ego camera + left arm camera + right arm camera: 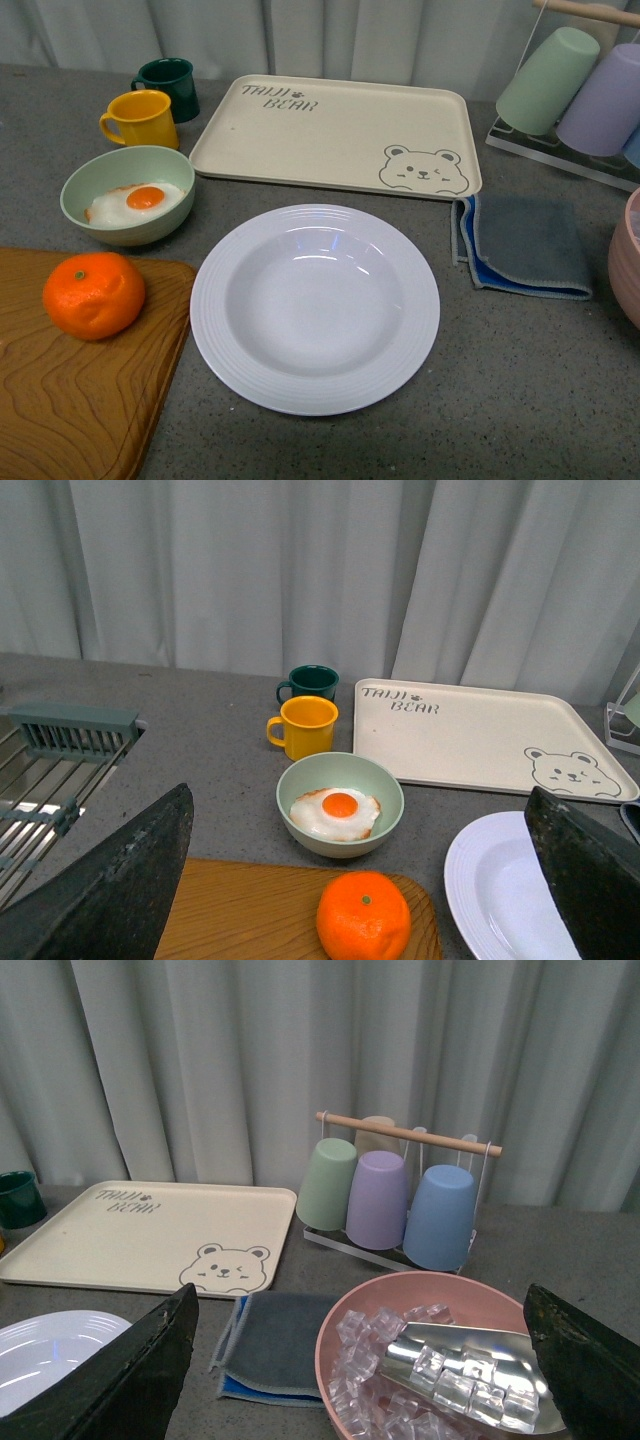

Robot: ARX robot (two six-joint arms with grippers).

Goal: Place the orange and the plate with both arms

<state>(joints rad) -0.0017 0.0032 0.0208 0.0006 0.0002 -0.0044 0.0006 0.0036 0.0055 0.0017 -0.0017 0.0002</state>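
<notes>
The orange [94,294] lies on a wooden board [70,390] at the front left; it also shows in the left wrist view [363,916]. The white ribbed plate [315,305] lies empty in the middle of the grey table, and part of it shows in the left wrist view [500,890] and the right wrist view [50,1355]. My left gripper [365,900] is open, above and short of the orange, which only appears between its fingers [120,880] in the left wrist view. My right gripper [365,1380] is open above a pink bowl. Neither arm shows in the front view.
A pale green bowl with a fried egg [128,194], a yellow mug [143,118], a dark green mug [170,85] and the beige bear tray [335,135] stand behind. A grey-blue cloth [528,245], a cup rack [575,90] and the pink bowl of ice with a metal scoop [440,1360] are at the right. A wire rack [50,770] is at the far left.
</notes>
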